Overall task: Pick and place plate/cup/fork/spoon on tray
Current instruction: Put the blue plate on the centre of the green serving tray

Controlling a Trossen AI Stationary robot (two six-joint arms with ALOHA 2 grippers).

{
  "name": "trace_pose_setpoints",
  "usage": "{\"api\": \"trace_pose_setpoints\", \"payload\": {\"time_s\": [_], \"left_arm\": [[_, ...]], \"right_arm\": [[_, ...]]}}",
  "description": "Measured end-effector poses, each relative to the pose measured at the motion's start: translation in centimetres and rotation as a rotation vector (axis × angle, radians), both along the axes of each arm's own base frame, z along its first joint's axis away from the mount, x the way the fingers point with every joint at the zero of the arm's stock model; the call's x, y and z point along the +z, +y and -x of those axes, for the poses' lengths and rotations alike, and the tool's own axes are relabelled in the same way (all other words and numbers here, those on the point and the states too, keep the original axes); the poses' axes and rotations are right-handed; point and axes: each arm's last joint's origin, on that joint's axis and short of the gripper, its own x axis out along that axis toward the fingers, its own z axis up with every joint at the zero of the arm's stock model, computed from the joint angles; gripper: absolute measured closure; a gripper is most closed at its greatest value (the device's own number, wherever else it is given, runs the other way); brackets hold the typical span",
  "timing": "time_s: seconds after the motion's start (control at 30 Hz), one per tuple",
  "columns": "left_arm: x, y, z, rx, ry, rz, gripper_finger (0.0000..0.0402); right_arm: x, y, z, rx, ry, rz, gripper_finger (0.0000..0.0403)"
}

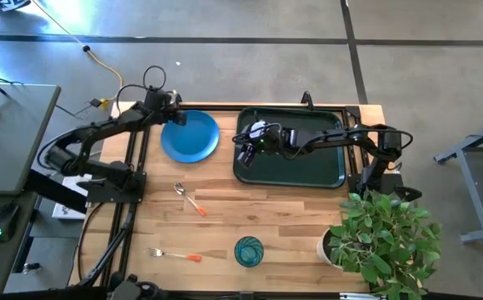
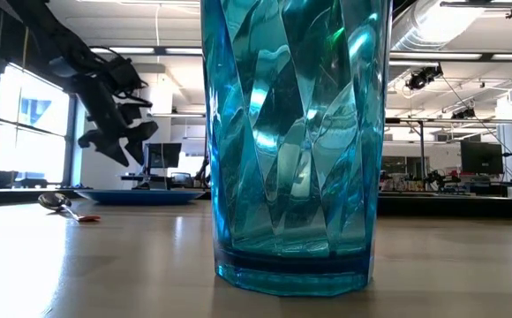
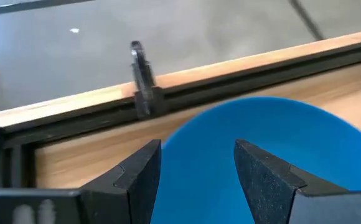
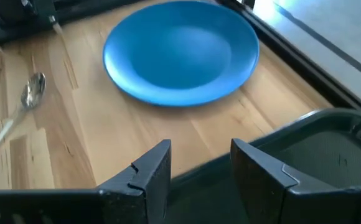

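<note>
The blue plate (image 1: 190,136) lies flat on the table, left of the dark tray (image 1: 308,171). My left gripper (image 1: 175,117) is open and hovers over the plate's far left rim (image 3: 230,124); in the low view (image 2: 115,141) it is clear above the plate (image 2: 141,196). My right gripper (image 1: 246,152) is open and empty over the tray's left rim (image 4: 305,134), facing the plate (image 4: 180,53). The spoon (image 1: 187,198), the fork (image 1: 175,254) and the upright teal cup (image 1: 248,250) rest on the table nearer the front.
A potted plant (image 1: 383,237) stands at the near right corner. A black clamp (image 3: 142,81) stands on the table's far edge behind the plate. The cup (image 2: 296,141) fills the middle of the low view. Bare wood lies between the spoon and the tray.
</note>
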Motion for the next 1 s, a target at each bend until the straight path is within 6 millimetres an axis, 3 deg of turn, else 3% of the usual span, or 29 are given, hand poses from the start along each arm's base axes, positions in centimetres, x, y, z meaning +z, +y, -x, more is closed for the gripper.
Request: {"api": "trace_pose_setpoints", "payload": {"time_s": [0.2,0.5,0.73,1.0], "left_arm": [[-0.8,1.1,-0.6,0.004,0.038,0.036,0.0209],[-1.7,1.0,-1.9,-0.057,0.061,0.05,0.0209],[-0.2,-0.2,-2.8,-0.158,0.028,0.007,0.0209],[3.3,-2.8,-3.4,-0.206,0.005,-0.146,0.0209]], "right_arm": [[-0.3,0.9,0.1,-0.007,0.024,-0.028,0.0244],[-0.8,1.1,-0.4,-0.122,-0.025,-0.005,0.0244],[-2.7,-3.0,-3.2,-0.165,-0.165,-0.186,0.0245],[-3.6,-8.3,-8.3,-0.258,-0.044,-0.336,0.0253]]}}
